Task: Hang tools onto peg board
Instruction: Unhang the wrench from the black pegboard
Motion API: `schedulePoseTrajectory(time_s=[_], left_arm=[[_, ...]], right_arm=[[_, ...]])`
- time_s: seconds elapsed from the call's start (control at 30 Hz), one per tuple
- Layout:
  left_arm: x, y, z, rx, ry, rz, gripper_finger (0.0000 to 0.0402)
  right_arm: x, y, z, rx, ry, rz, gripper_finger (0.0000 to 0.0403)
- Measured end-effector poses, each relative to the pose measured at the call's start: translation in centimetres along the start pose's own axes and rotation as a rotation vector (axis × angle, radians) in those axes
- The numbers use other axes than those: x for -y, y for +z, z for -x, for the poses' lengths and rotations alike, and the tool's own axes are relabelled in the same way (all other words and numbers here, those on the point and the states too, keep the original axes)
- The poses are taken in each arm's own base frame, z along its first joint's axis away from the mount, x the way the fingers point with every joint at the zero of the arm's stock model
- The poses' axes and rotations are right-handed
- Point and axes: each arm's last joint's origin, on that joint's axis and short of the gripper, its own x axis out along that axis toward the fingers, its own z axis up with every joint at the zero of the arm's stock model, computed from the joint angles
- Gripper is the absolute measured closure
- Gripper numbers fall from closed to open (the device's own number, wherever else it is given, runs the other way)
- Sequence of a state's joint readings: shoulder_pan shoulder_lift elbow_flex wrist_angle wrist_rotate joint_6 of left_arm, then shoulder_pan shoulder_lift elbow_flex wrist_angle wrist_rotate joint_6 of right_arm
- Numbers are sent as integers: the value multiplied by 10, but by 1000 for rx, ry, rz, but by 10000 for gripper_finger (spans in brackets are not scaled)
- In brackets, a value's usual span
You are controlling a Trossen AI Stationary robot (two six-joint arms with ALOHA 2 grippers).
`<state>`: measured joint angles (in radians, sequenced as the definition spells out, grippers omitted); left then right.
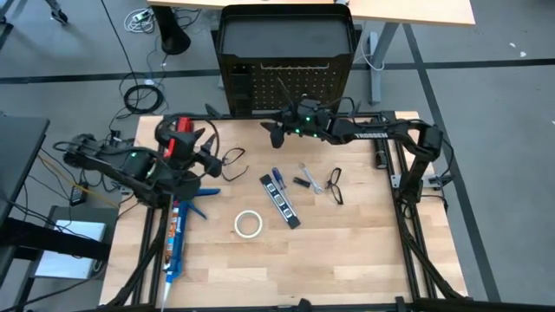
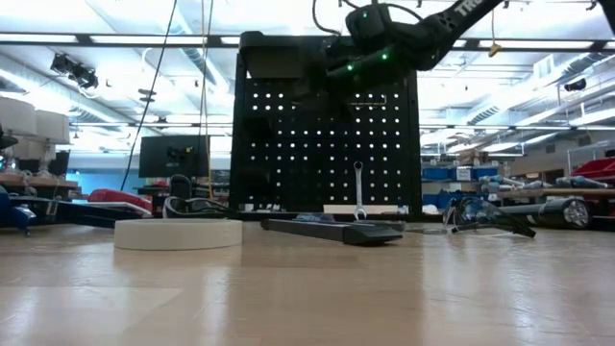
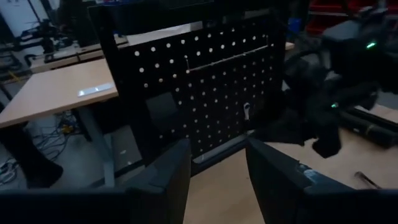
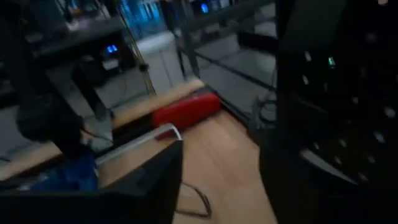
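The pale wooden worktop [image 1: 347, 251] stood in an open workshop with desks and cables around it, and most of the tools lay loose across its middle, presumably set out flat so either arm could pick them up one at a time. Nearest me sat the white tape roll [image 1: 248, 224], and off to the left lay the long blue caulking gun [image 1: 176, 238]. Beyond the roll lay the black-and-silver spirit level [image 1: 280, 202] with the blue-handled screwdriver [image 1: 277, 179] just beside it, then a silver wrench [image 1: 310, 176] and a pair of safety glasses [image 1: 335, 185] towards the right. The left tool [image 1: 211, 158] waited with its fingers apart and empty, near a second pair of glasses [image 1: 231, 159] and a red-handled tool [image 1: 178, 130]. The right tool [image 1: 276, 130] hovered high, close up to the peg board [image 2: 288, 144], with its fingers parted and nothing between them; I judged it was there for a hanging step. At the far edge the peg board stood upright, black, framed and full of small regular holes, and one hung wrench [image 2: 358, 187] dangled low on its face under a thin rail [image 2: 368, 97].
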<state>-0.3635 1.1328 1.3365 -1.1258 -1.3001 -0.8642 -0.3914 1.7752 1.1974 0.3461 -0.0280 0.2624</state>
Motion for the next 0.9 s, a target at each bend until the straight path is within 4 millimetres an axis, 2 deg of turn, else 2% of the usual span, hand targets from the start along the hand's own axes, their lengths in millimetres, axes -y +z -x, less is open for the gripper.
schedulePoseTrajectory(time_s=[0.13, 0.27, 0.4, 0.6, 0.8, 0.9], left_arm=[[-12, 3, 8, 18, -22, 5, 241], [-20, 3, 13, -2, -52, -43, 241], [-25, 3, 14, -41, -93, -51, 241], [-27, 4, 14, -22, -77, -47, 241], [-27, 4, 14, -22, -74, -46, 241], [-27, 4, 14, -23, -73, -44, 241]], right_arm=[[16, -7, -1, -86, -52, 34, 132], [33, -6, 1, -109, -110, 28, 69], [46, -7, 3, -108, -144, 17, 29], [56, -27, 8, -154, -175, -14, 16], [37, -40, 9, -182, -98, -6, 31], [35, -51, 11, -205, -120, -15, 38]])
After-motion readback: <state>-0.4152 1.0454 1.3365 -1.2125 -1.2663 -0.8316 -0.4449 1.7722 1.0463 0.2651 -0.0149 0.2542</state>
